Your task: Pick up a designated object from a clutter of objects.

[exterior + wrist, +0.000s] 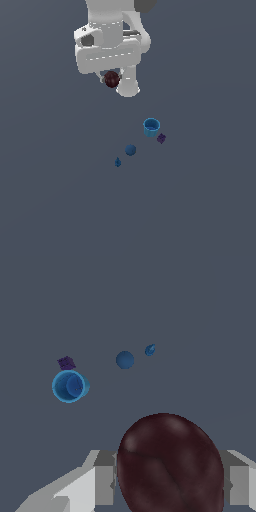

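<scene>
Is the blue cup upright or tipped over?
Upright: the blue cup stands with its open rim facing up, and the wrist view looks down into it.

floor [55, 200]: grey (plain); on it: blue cup [151, 127]; purple cube [161, 138]; blue ball [130, 150]; tiny blue piece [118, 162]

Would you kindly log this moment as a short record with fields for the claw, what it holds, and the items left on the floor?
claw: shut on the mottled dark red ball, raised above the floor
left on floor: open blue cup, small purple cube beside the cup, plain blue ball, tiny blue piece
contact among floor items: none clearly visible
surface: flat grey floor
</scene>
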Controlling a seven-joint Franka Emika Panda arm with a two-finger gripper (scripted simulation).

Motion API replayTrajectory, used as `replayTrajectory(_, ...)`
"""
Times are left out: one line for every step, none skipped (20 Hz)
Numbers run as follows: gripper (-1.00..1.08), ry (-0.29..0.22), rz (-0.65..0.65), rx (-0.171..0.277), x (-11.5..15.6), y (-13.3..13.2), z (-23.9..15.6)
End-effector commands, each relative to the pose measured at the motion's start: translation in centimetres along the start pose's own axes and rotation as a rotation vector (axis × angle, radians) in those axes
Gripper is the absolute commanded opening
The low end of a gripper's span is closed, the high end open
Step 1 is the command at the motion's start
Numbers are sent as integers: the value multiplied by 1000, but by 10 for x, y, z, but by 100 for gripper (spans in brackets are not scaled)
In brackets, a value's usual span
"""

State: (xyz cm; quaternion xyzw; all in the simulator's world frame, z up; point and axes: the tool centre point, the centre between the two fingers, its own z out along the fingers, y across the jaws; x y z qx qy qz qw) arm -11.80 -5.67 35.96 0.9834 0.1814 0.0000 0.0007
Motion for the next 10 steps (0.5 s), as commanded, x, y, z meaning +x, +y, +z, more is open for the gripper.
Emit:
replayTrajectory(-100, 0, 0, 0, -4, -5, -12)
replayTrajectory(-100, 0, 0, 0, -5, -7, -16)
replayTrajectory(-100, 0, 0, 0, -6, -8, -20)
replayTrajectory(-100, 0, 0, 1, -6, -9, -22)
replayTrajectory(-100, 0, 0, 1, -7, -10, -25)
replayTrajectory(-100, 0, 0, 1, -7, -11, -27)
replayTrajectory(-100, 0, 0, 1, -8, -11, -28)
replayTrajectory(-100, 0, 0, 1, -8, -12, -30)
replayTrajectory(-100, 0, 0, 1, -8, -12, -30)
replayTrajectory(-100, 0, 0, 1, -8, -12, -30)
